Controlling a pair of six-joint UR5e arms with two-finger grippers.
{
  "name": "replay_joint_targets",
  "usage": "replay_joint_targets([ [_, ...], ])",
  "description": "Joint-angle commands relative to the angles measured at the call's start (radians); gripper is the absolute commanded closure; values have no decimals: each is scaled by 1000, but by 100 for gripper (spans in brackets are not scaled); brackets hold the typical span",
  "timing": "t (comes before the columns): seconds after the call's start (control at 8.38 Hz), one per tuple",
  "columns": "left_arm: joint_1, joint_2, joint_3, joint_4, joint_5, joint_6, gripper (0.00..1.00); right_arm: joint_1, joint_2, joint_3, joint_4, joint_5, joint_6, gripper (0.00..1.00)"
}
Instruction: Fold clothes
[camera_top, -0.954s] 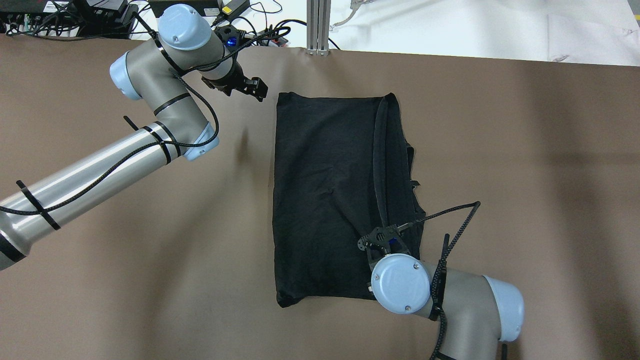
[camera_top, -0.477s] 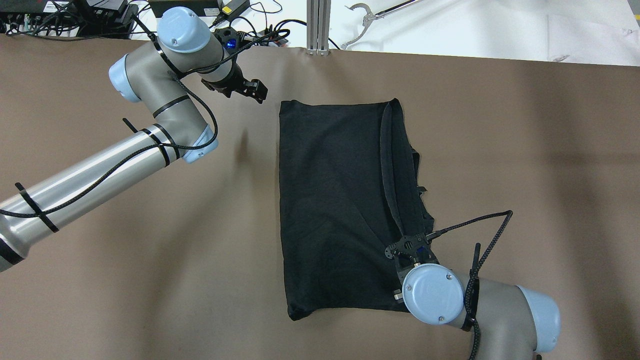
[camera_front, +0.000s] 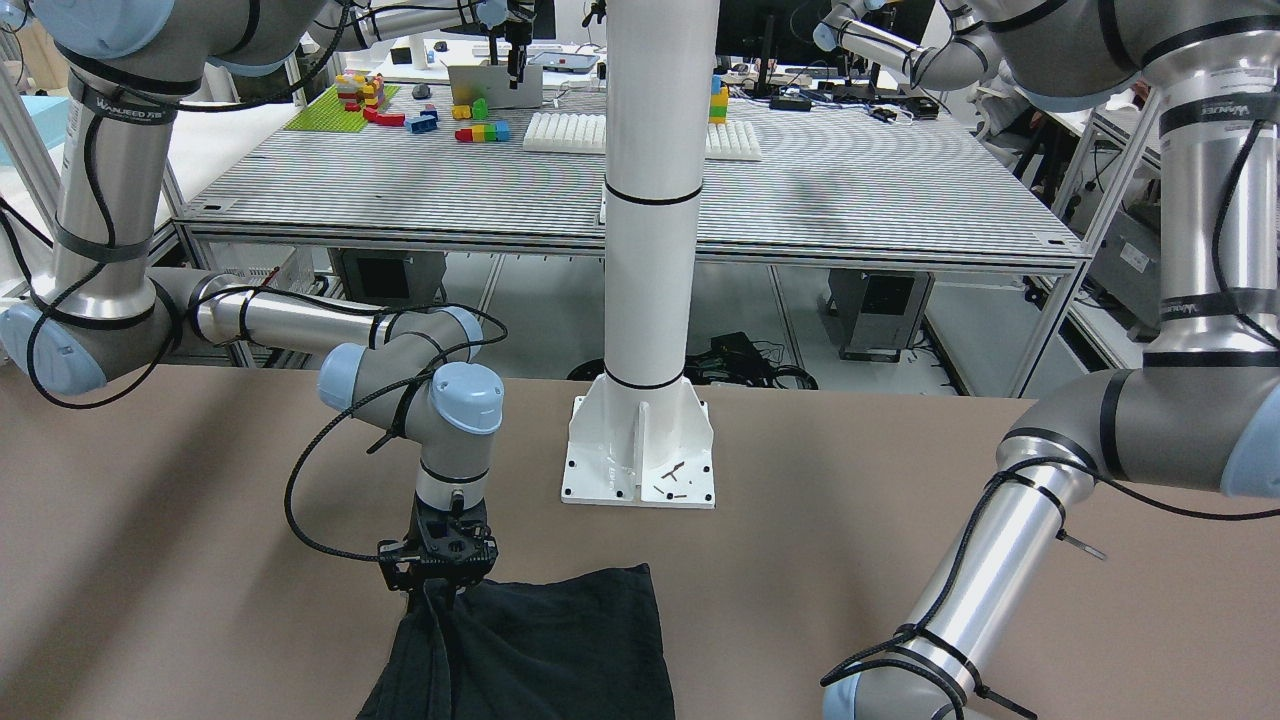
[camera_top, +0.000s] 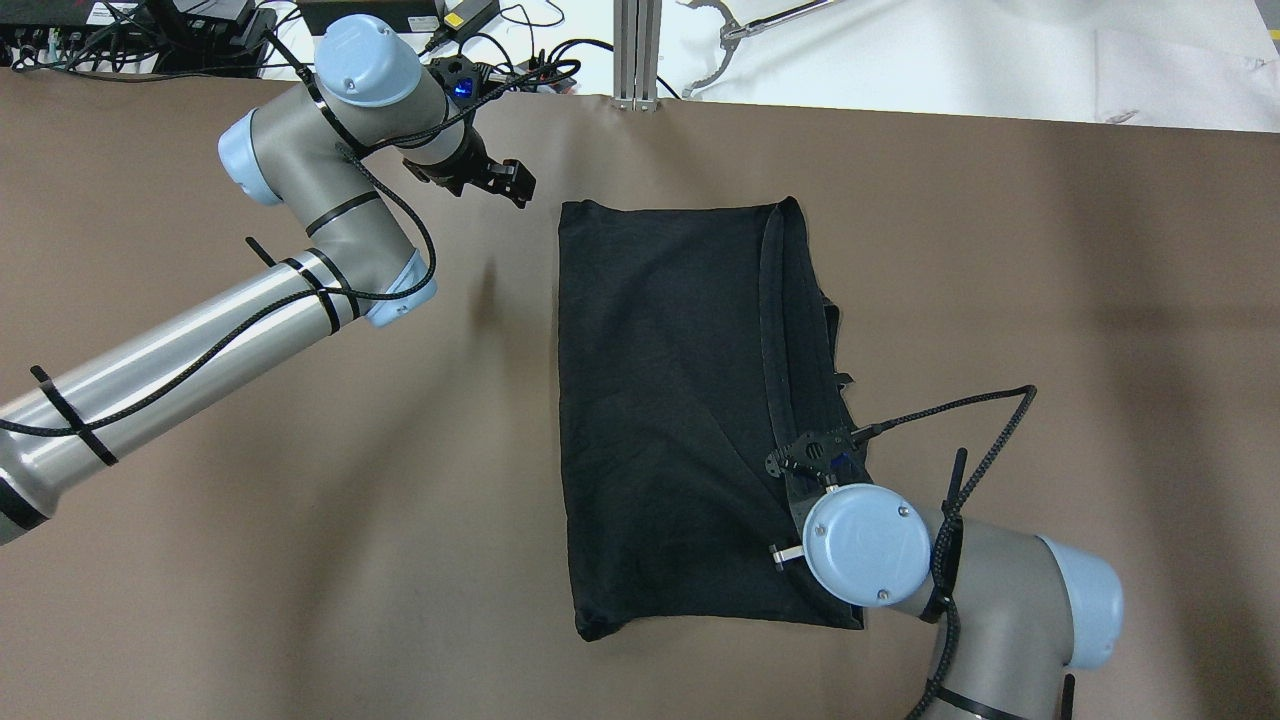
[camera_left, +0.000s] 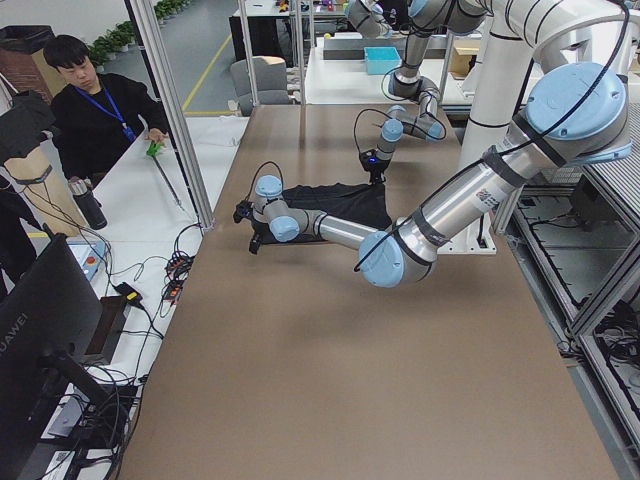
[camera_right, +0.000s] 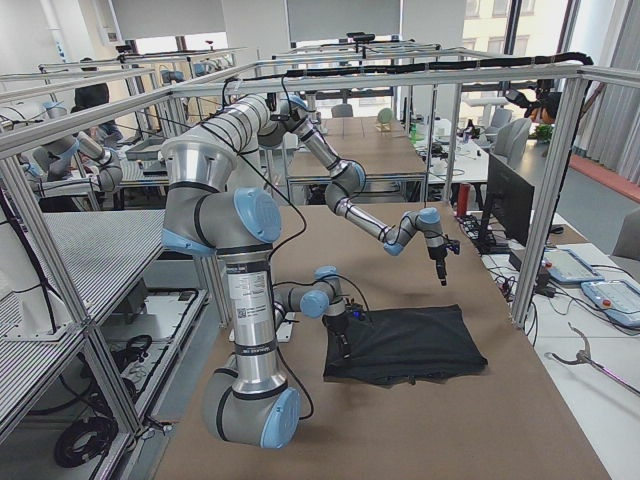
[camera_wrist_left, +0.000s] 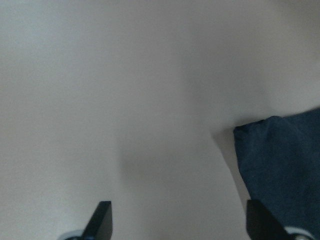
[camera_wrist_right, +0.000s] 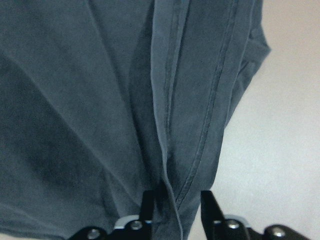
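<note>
Opened wide and empty, the left claw (camera_top: 508, 183) is being held over the worktop (camera_top: 300, 560) near its far edge, just beside the black garment (camera_top: 660, 400) lying mid-worktop. A hemmed fold toward the near edge is between the parted jaws of the right claw (camera_wrist_right: 176, 202). A lengthwise fold is seemingly being made; next, that edge probably needs carrying leftward.

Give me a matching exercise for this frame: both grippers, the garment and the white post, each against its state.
1. left gripper
2. right gripper
3. black garment
4. white post

A. spread on the brown table
B. partly open around a fold of cloth
C. standing upright
D. open over bare table

Pairs: 1-D, 2-B, 3-A, 4-C
</note>
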Motion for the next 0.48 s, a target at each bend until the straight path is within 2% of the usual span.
replay_joint_targets([
  [0.0, 0, -1, 1, 0, 0, 0, 6, 51, 88, -126, 10, 2, -3, 27],
  [0.24, 0, -3, 2, 0, 0, 0, 6, 68, 91, -212, 122, 2, -7, 30],
  [0.36, 0, -3, 2, 0, 0, 0, 6, 76, 91, -215, 127, 2, -11, 35],
])
